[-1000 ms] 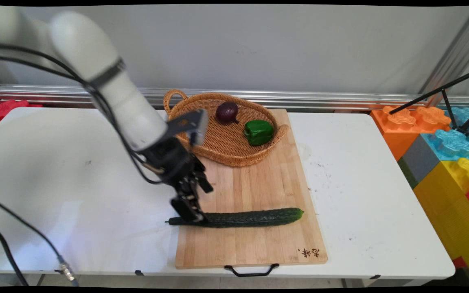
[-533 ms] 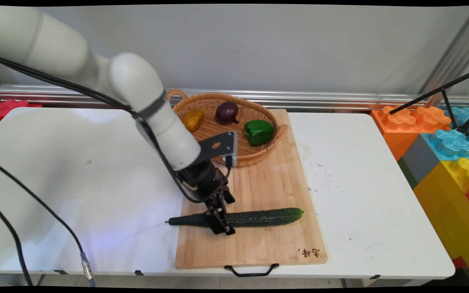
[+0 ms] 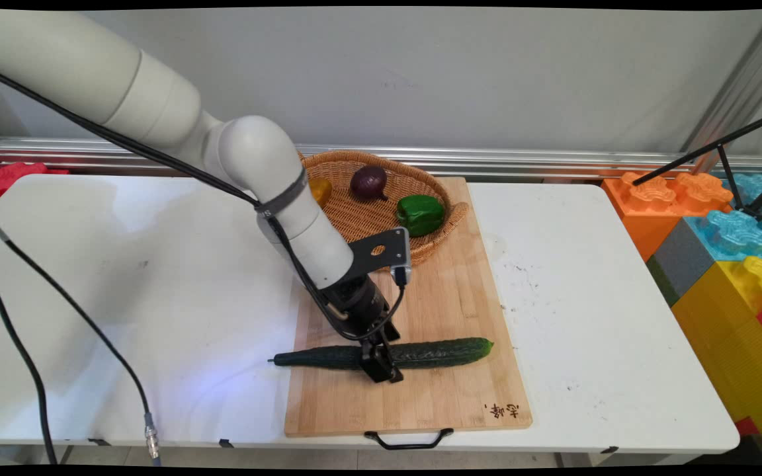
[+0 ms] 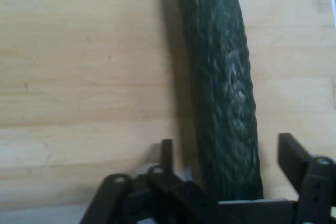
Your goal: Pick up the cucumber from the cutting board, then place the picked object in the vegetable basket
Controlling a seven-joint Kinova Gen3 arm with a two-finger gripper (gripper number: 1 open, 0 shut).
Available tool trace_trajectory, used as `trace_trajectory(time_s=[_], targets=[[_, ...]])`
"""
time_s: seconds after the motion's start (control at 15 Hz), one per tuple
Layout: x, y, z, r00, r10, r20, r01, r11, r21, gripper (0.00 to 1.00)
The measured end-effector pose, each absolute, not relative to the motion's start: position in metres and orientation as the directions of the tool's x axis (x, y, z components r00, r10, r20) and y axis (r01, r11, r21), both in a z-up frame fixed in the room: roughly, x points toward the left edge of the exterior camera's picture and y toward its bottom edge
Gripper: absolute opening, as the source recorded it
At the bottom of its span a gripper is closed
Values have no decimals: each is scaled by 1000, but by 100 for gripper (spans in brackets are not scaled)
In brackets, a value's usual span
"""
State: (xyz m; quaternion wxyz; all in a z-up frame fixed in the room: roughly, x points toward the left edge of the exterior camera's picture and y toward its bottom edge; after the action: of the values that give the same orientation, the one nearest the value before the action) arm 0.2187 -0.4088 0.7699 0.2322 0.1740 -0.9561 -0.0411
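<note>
Looking down, main view: the gripper (image 3: pixel 381 367) stands on the cucumber (image 3: pixel 434 352), near its middle, toward the stem end.
Cucumber: lies lengthwise across the board (image 3: pixel 421 396), stem tip past the board's left edge, over the table (image 3: pixel 123 297).
Basket (image 3: pixel 361 225): on the board's far end, holding an onion (image 3: pixel 369 182), a green pepper (image 3: pixel 420 214) and a yellow-orange thing (image 3: pixel 320 190).
Blocks (image 3: pixel 718 225): coloured, stacked off the table's right end, well apart from the board.
Hidden, main view: the arm covers most of the yellow-orange thing and the basket's left rim; the fingers overlap the cucumber, so their gap cannot be read here.
Hand view: the cucumber (image 4: pixel 226 93) runs up from between the two fingers (image 4: pixel 291 153), board (image 4: pixel 79 77) to both sides.
Jaws: apart, one finger on each side of the cucumber; a sliver of board shows between each finger and the skin.
Only here: the straddle and the cucumber's bumpy skin.
Cut off, hand view: both cucumber ends; basket and most of the table lie out of frame.
</note>
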Motion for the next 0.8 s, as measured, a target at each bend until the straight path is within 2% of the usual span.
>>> trace_trajectory(time_s=[0.4, 0.8], targets=[[209, -413, 775, -826, -363, 431, -325, 932, 162, 0], [204, -420, 805, -801, -373, 467, -331, 928, 173, 0]])
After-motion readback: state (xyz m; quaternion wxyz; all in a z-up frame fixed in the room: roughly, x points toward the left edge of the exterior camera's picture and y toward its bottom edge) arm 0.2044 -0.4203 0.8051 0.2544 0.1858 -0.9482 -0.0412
